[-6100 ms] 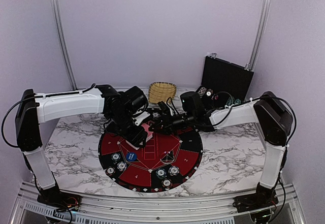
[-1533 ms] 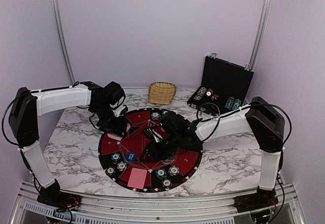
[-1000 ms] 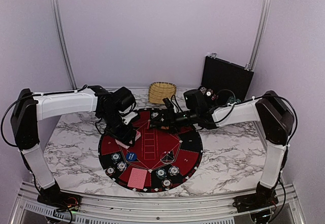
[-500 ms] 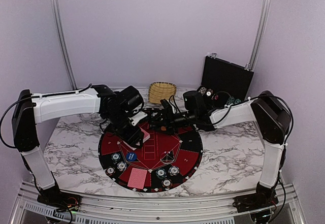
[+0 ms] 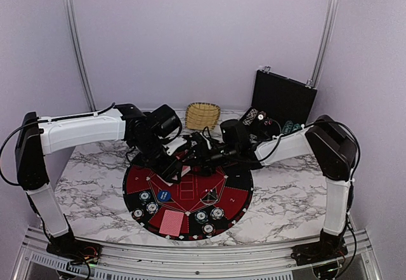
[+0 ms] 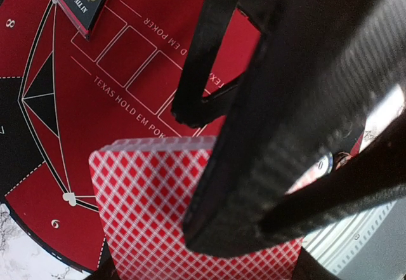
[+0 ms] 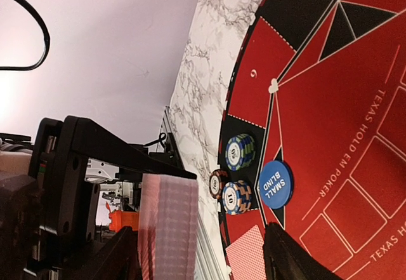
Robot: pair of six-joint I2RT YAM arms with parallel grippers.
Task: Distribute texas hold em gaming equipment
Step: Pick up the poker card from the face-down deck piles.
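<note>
Cards (image 6: 158, 210), red lattice-backed rectangular stack; clamped flat in left gripper (image 5: 172, 172).

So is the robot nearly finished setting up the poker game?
Not yet. Done: chip stacks and the blue button sit at the near seats, and one card lies face down there. In hand: the left gripper holds the deck, the open right gripper beside it. Left: likely more cards, since seat 6 and seat 7 look bare.

Lab cell: aluminium rails (image 5: 75, 39), plain walls (image 5: 190, 39)
</note>
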